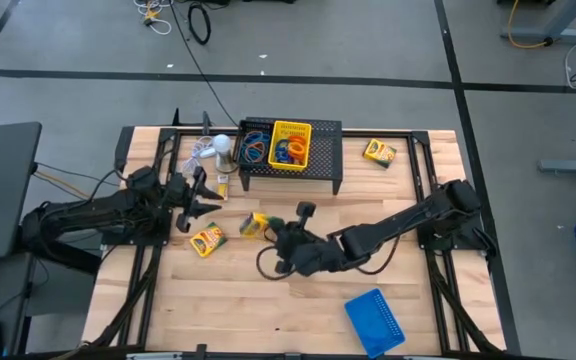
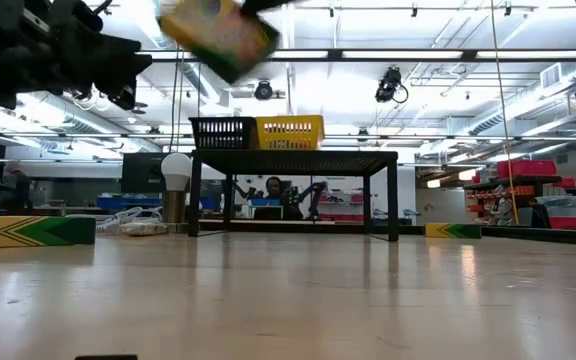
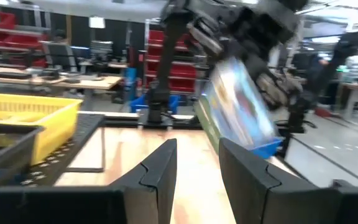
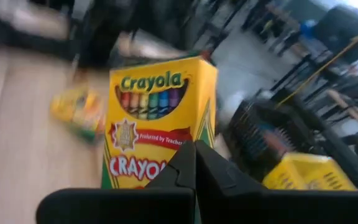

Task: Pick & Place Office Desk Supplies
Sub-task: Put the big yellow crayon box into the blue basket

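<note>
My right gripper (image 1: 271, 232) is shut on a yellow Crayola crayon box (image 4: 157, 118), held high above the table's middle; the low view shows that box (image 2: 218, 35) up in the air. A second crayon box (image 1: 206, 240) lies flat on the wood near my left arm, and a third (image 1: 379, 152) lies at the far right. My left gripper (image 3: 197, 168) hovers open at the table's left, fingers level, nothing between them. A yellow tray (image 1: 291, 143) and a black tray (image 1: 256, 145), both holding coloured rubber bands, sit on the black mesh stand (image 1: 328, 170). My right gripper grips the crayon box at one end (image 4: 166, 177), where the two shut fingers (image 4: 211, 171) meet in front of its printed face; the fingers hide the exact spot. The box (image 3: 235, 106) hangs tilted below the gripper, lifted clear of the table.
A blue tray (image 1: 375, 320) lies near the front right edge. A white round object with a cord (image 1: 222, 146) stands left of the stand. Bare wood lies between the stand and the near edge.
</note>
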